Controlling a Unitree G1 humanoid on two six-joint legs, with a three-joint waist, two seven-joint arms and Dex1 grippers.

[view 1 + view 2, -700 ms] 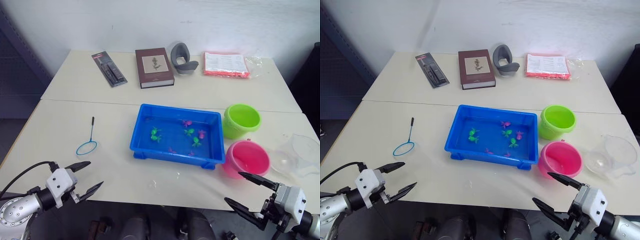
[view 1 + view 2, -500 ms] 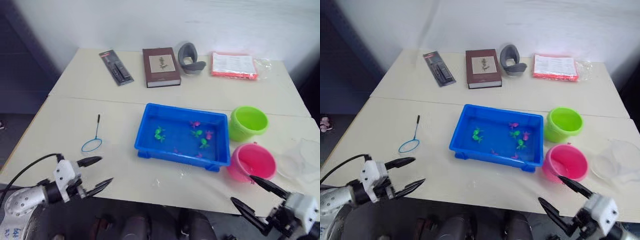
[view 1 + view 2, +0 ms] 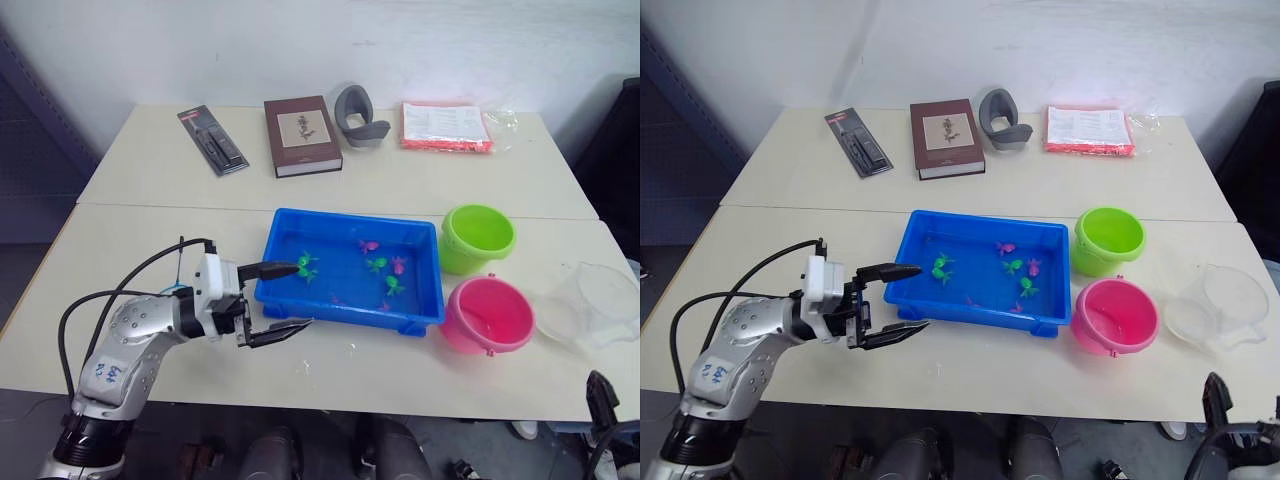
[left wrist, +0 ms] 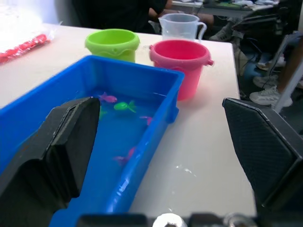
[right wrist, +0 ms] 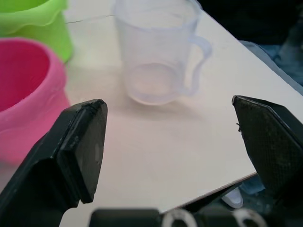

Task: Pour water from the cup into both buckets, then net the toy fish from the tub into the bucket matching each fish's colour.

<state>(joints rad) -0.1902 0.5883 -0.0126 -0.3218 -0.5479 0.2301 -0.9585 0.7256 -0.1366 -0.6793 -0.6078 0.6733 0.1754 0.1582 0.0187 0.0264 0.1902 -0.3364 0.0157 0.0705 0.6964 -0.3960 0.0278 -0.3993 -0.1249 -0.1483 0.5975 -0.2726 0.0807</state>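
Still at the pouring step, by the look of it: clear cup standing upright on the table, just ahead of the right claw, wide open and empty. Next: close on the cup's handle. Left claw spread wide, empty, beside the blue tub's near corner; pink bucket and green bucket beyond.

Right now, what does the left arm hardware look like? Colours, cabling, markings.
The left arm has rounded silver-grey shells with a small white label bearing blue handwriting. A black cable loops from the forearm over to a white boxy wrist block. The left gripper has two slim, pointed black jaws.
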